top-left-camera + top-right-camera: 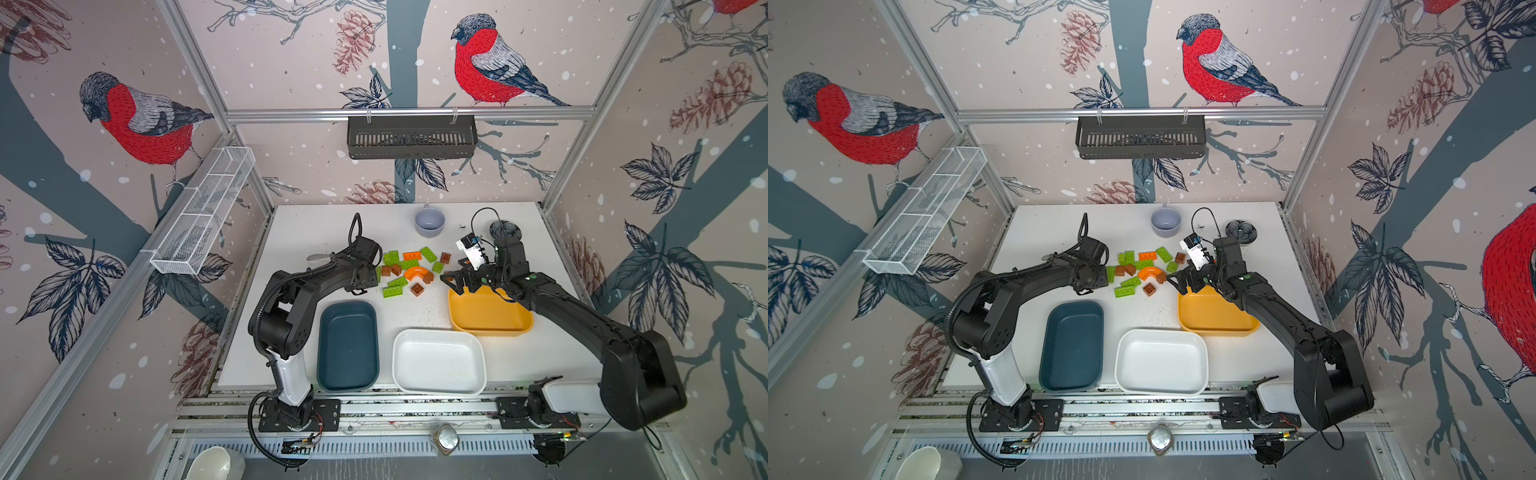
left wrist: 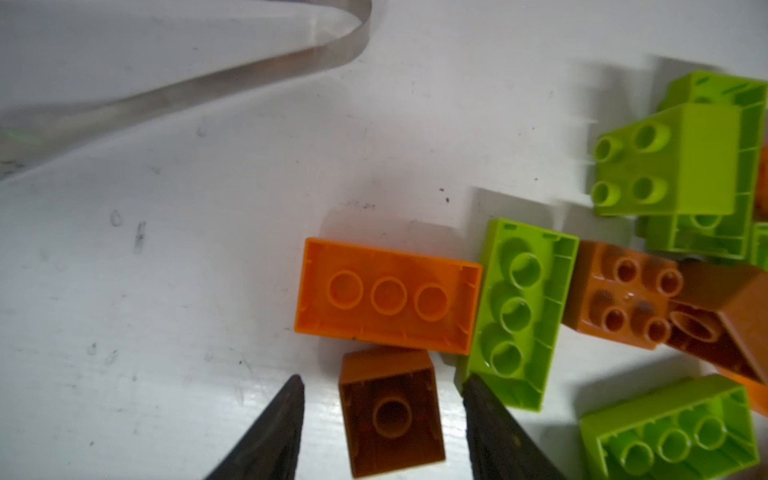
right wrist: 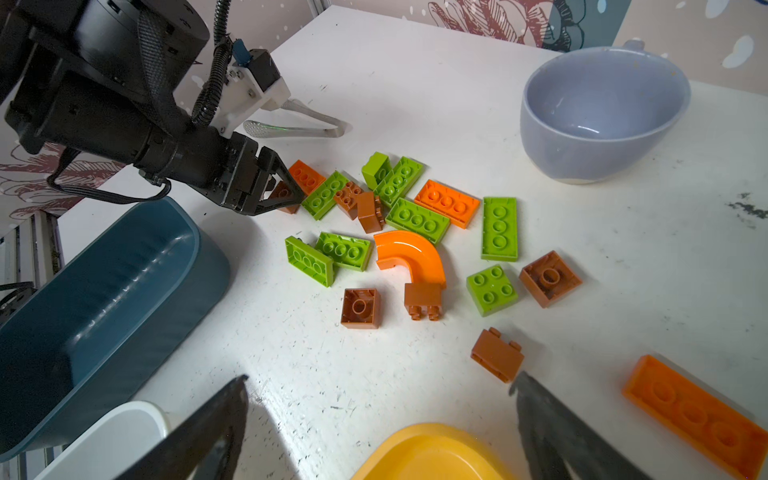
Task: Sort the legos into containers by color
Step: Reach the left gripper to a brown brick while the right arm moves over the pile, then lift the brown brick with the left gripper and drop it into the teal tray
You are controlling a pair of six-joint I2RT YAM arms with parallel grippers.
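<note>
The legos [image 1: 409, 270] lie in a loose pile mid-table: lime-green plates, orange plates, an orange arch [image 3: 411, 253] and brown blocks. My left gripper [image 2: 384, 378] is open at the pile's left edge. Its fingers straddle a brown square block [image 2: 390, 411] lying studs down, with a gap on each side. An orange plate [image 2: 386, 295] lies just beyond that block. My right gripper [image 3: 381, 379] is open wide over the far rim of the yellow tray [image 1: 490, 320], with nothing between its fingers. The teal tray [image 1: 348, 347] and white tray [image 1: 438, 361] stand near the front, both bare.
A grey-lavender cup [image 1: 430, 222] and a small dark bowl [image 1: 505, 229] stand at the back. Metal tongs [image 1: 320, 257] lie behind my left arm. A brown block [image 3: 496, 353] and a long orange plate [image 3: 698, 411] lie beside my right gripper's finger.
</note>
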